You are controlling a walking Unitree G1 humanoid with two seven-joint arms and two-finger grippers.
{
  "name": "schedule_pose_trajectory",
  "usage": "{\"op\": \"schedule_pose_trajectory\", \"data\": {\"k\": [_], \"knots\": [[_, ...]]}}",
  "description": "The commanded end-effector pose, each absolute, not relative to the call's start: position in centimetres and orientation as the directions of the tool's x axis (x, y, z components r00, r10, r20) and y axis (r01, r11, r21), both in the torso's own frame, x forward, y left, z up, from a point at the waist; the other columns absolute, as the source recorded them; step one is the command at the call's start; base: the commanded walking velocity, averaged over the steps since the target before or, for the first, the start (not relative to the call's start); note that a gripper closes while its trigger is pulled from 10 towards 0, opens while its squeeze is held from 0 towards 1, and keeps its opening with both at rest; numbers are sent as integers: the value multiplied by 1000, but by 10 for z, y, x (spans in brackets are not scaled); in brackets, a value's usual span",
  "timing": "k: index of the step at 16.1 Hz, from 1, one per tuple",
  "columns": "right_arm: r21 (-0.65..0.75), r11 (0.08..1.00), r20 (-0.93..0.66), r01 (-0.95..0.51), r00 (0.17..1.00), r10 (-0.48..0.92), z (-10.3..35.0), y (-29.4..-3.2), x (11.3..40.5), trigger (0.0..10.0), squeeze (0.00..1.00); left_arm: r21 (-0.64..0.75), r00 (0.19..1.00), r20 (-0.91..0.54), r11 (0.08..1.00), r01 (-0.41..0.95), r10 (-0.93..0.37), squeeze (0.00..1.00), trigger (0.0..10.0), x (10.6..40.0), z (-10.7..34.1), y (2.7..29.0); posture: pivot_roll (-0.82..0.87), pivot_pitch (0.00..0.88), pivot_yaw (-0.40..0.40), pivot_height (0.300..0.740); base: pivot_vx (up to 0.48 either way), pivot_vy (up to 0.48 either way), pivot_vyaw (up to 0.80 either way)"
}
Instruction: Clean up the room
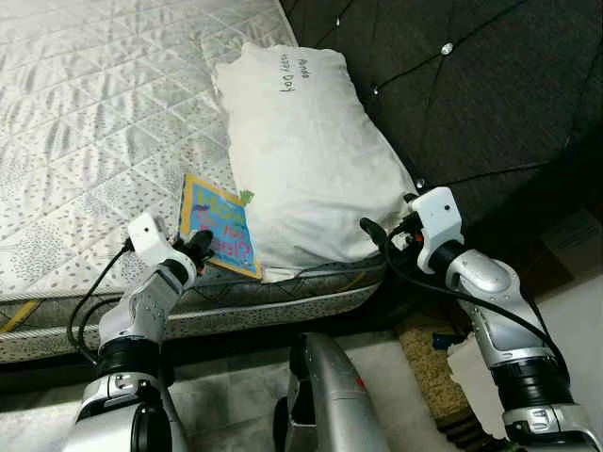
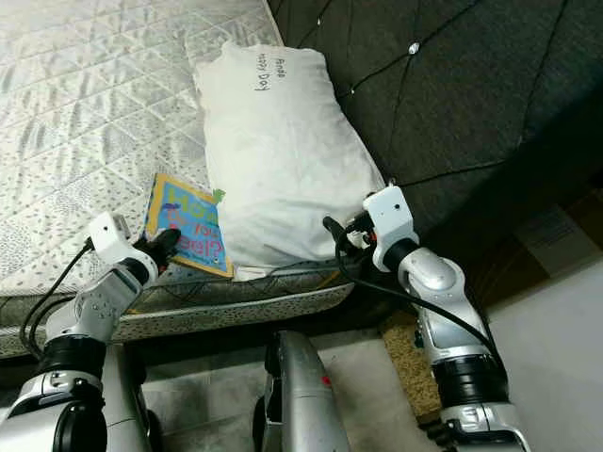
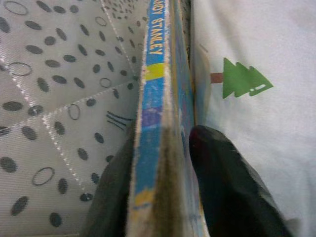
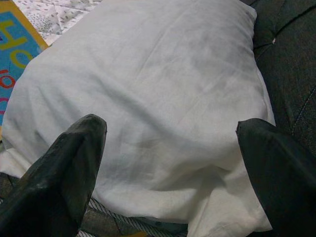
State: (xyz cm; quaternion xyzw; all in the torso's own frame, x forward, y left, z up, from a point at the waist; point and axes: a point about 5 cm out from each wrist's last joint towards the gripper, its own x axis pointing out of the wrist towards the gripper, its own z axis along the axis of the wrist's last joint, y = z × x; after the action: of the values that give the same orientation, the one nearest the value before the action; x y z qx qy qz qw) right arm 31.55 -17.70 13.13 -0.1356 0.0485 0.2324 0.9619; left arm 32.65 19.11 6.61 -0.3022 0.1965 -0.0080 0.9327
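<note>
In the left eye view a white pillow lies on the mattress next to the dark tufted headboard, with some handwriting near its far end. A colourful book with blue cover and yellow border is held tilted up on its edge by the left gripper near the front edge of the mattress, just beside the pillow. The left gripper is at the front corner of the book, and the right gripper is at the front corner of the pillow, near the headboard. The right eye view shows the same scene: left gripper at the book corner, right gripper touching or just beside the pillow end; the robot's silver torso is low in the middle, over a light floor. In the left wrist view the book spine is seen edge-on, w/ printed letters on it, and the two black fingers are clamped on the book, one on each face; a small green tree mark is on the pillow fabric. In the right wrist view the fingers are wide apart, w/ the pillow end between them, not pressed on it.
</note>
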Motion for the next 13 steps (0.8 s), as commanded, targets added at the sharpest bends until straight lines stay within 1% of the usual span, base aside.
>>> {"op": "schedule_pose_trajectory", "data": {"k": [1,2,5,11,13], "knots": [[-255,853,-157,-455,890,428,133,-180,315,10000,0,-553,917,-373,827,-100,-139,1000,10000,328,66,187,-235,96,-254,571,0,0,0],[-255,853,-157,-455,890,428,133,-179,315,10000,0,-519,913,-391,848,-113,-118,1000,10000,327,64,190,-235,96,-254,571,0,0,0],[-253,853,-154,-456,890,430,131,-177,315,10000,0,-477,911,-404,869,-131,-85,1000,10000,323,64,197,-218,92,-241,571,0,0,0],[-228,855,-141,-467,884,445,125,-164,318,10000,0,-446,884,-468,870,-210,-26,1000,10000,295,47,206,-166,86,-222,571,0,0,0],[-215,857,-135,-468,883,449,123,-159,319,10000,0,-419,875,-482,866,-274,43,1000,10000,290,46,219,-149,82,-211,571,0,0,0]]}}
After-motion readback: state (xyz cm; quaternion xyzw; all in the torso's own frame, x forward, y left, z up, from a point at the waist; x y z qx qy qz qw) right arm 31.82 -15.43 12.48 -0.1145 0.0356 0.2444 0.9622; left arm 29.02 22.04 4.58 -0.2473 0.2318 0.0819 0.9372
